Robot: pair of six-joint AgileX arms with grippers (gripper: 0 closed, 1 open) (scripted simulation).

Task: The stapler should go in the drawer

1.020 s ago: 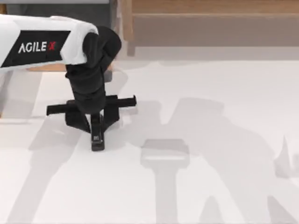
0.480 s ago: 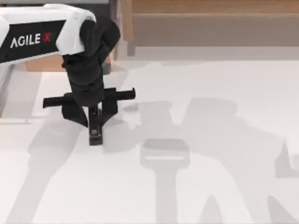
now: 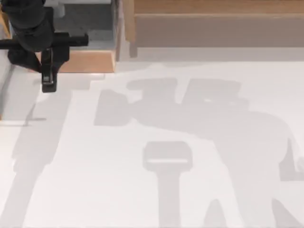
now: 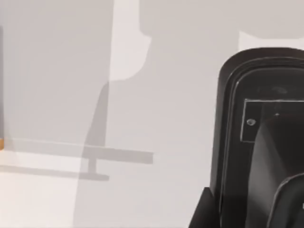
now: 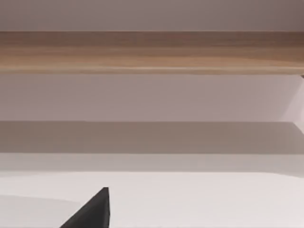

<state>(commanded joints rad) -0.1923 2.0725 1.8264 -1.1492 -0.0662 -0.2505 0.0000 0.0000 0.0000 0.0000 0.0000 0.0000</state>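
Observation:
My left gripper [image 3: 46, 64] hangs at the table's back left corner, shut on the stapler [image 3: 48, 81], a narrow black bar pointing toward the table's front. In the top view the stapler overlaps the left end of the drawer's light wood front panel [image 3: 88, 61] and the table just before it. The drawer [image 3: 85, 23] stands open, its grey floor showing behind the panel. The left wrist view shows the stapler [image 4: 232, 118] up close as a rounded black body. Of my right gripper, one black fingertip [image 5: 95, 211] shows in the right wrist view.
A wide brown wooden furniture panel [image 3: 213, 19] runs along the back, to the right of the drawer, and also appears as the wooden furniture panel [image 5: 152, 50] ahead of the right wrist. The white table [image 3: 190, 118] carries only the arms' shadows.
My left arm has carried the stapler from the table's middle left toward the back left, up to the drawer's front panel. The grip on it is unchanged.

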